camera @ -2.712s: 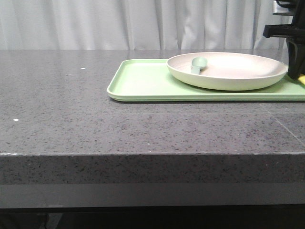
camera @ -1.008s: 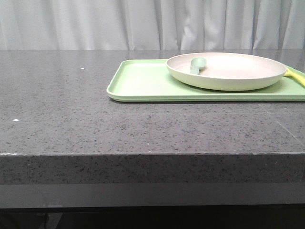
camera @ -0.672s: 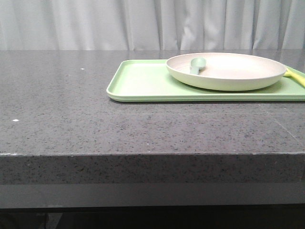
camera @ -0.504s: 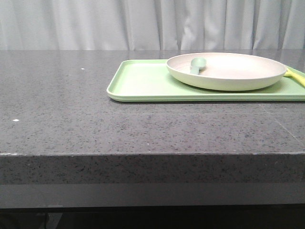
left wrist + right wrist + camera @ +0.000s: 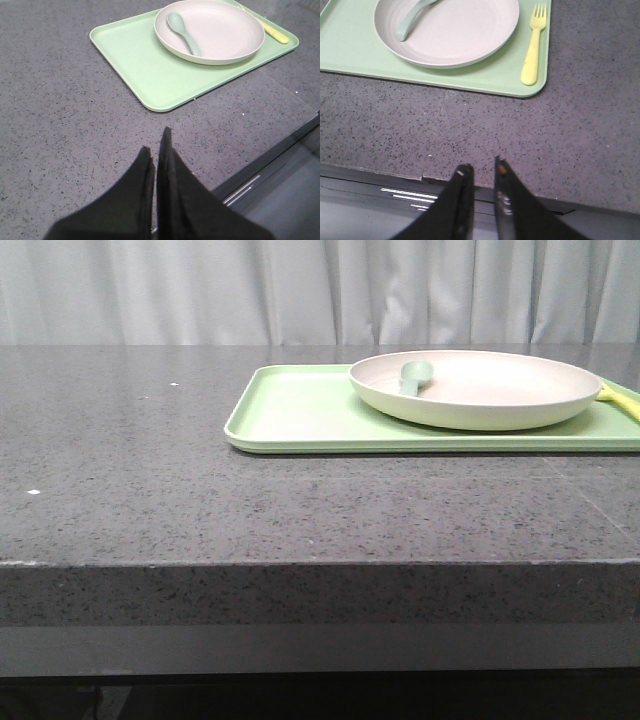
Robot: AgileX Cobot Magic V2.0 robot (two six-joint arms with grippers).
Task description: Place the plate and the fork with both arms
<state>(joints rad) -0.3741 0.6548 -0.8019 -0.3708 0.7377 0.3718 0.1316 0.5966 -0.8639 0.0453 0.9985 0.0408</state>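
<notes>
The cream plate (image 5: 475,390) rests on the right part of the light-green tray (image 5: 300,410). The plate also shows in the left wrist view (image 5: 210,30) and the right wrist view (image 5: 447,30). The pale-yellow fork (image 5: 534,47) lies flat on the tray just right of the plate, tines pointing away; only its tip shows in the front view (image 5: 620,398). My left gripper (image 5: 156,140) is shut and empty above bare counter, well short of the tray. My right gripper (image 5: 482,167) hangs over the counter's front edge, empty, fingers almost together. Neither gripper shows in the front view.
A teal-green spoon (image 5: 182,31) lies inside the plate, bowl toward its far left rim. The tray (image 5: 145,60) sits on a dark speckled stone counter (image 5: 150,470), whose front edge (image 5: 560,205) runs under my right gripper. A grey curtain hangs behind.
The right gripper, which stood at the tray's right end by the fork in the earliest frame, has left the front view. Plate, spoon, fork and tray have not moved since.
</notes>
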